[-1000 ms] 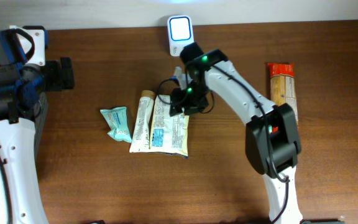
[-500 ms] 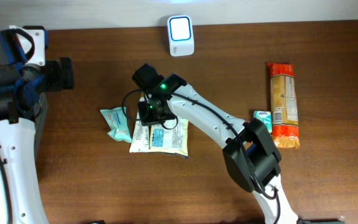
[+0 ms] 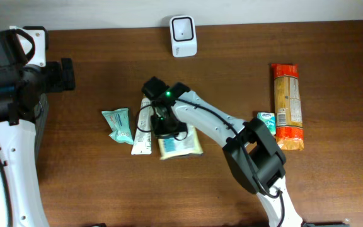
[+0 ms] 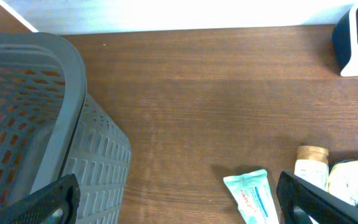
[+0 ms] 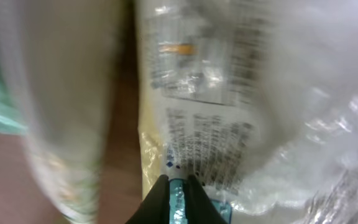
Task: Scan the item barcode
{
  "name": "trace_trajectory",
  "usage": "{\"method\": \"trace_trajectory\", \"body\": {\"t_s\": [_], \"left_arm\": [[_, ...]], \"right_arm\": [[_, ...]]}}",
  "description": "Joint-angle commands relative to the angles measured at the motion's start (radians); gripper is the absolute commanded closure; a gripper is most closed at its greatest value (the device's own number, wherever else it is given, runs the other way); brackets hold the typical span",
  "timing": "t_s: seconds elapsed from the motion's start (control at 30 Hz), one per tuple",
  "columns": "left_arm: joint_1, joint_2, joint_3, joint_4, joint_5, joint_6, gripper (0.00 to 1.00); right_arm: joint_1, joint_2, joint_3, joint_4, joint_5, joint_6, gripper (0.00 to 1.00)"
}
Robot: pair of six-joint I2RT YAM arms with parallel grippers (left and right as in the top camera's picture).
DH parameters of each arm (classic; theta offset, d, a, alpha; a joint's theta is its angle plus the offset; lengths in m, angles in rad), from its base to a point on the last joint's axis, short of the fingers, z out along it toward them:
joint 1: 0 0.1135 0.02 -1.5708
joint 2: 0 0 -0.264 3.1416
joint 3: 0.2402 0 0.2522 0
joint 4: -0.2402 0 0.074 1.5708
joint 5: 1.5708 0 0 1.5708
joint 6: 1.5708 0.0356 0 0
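At the far left, the left gripper (image 4: 179,199) hung over the grey basket (image 4: 42,124) with its jaws wide apart and nothing between them. Toward 4 o'clock from it a teal pouch (image 3: 118,125) lay on the brown table (image 3: 74,176). Just beside the pouch lay a pale tube (image 3: 142,135), its long axis running 12 to 6 with the cap toward 12.

The packet (image 3: 181,145) sat near the table's middle, just to the right of the tube. The right gripper (image 3: 166,126) was over the packet's 11 o'clock corner, jaws pinched together on its edge. The wrist view showed crinkled plastic and fine print just ahead of the fingertips. The gripper hid the packet's top, so its long axis could not be told. The visible part spread from 9 to 3, slightly tilted.

The scanner (image 3: 183,36) stood at 12 o'clock from the packet, well apart. Far toward 3 o'clock, a small box (image 3: 266,120) touched a long pasta pack (image 3: 287,104) that ran 12 to 6.
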Motion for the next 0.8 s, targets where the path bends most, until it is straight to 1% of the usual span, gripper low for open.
{"method": "trace_trajectory", "body": {"t_s": [0.0, 0.03, 0.1, 0.17, 0.23, 0.3, 0.37, 0.43, 0.47, 0.5, 0.57, 0.67, 0.77], "left_arm": [[0.001, -0.008, 0.003, 0.002, 0.007, 0.013, 0.01], [0.001, -0.008, 0.003, 0.001, 0.007, 0.013, 0.01], [0.001, -0.008, 0.003, 0.001, 0.007, 0.013, 0.01], [0.001, -0.008, 0.003, 0.001, 0.007, 0.013, 0.01], [0.001, -0.008, 0.003, 0.001, 0.007, 0.013, 0.01], [0.001, -0.008, 0.003, 0.001, 0.007, 0.013, 0.01], [0.001, -0.008, 0.003, 0.001, 0.007, 0.013, 0.01], [0.001, -0.008, 0.003, 0.001, 0.007, 0.013, 0.01], [0.001, -0.008, 0.003, 0.002, 0.007, 0.013, 0.01], [0.001, -0.008, 0.003, 0.001, 0.007, 0.013, 0.01], [0.001, -0.008, 0.003, 0.001, 0.007, 0.013, 0.01], [0.001, -0.008, 0.003, 0.001, 0.007, 0.013, 0.01], [0.001, -0.008, 0.003, 0.002, 0.007, 0.013, 0.01]], "right_arm": [[-0.114, -0.005, -0.012, -0.066, 0.013, -0.099, 0.84], [-0.158, -0.006, -0.01, -0.089, 0.013, -0.149, 0.75], [-0.234, -0.006, 0.012, -0.141, 0.014, -0.245, 0.64], [-0.282, -0.008, 0.049, -0.166, 0.013, -0.296, 0.56], [-0.31, -0.016, 0.109, -0.178, 0.01, -0.331, 0.55], [-0.316, -0.02, 0.193, -0.177, 0.01, -0.331, 0.54], [-0.308, -0.02, 0.252, -0.157, 0.008, -0.33, 0.54], [-0.292, -0.015, 0.251, -0.142, -0.019, -0.33, 0.54], [-0.279, -0.012, 0.248, -0.141, -0.02, -0.325, 0.58], [-0.265, -0.011, 0.235, -0.13, -0.02, -0.322, 0.65], [-0.236, -0.011, 0.192, -0.09, 0.015, -0.24, 0.77], [-0.211, -0.01, 0.117, -0.026, 0.027, -0.173, 0.77], [-0.189, -0.01, 0.048, 0.02, 0.024, -0.163, 0.76]]}}
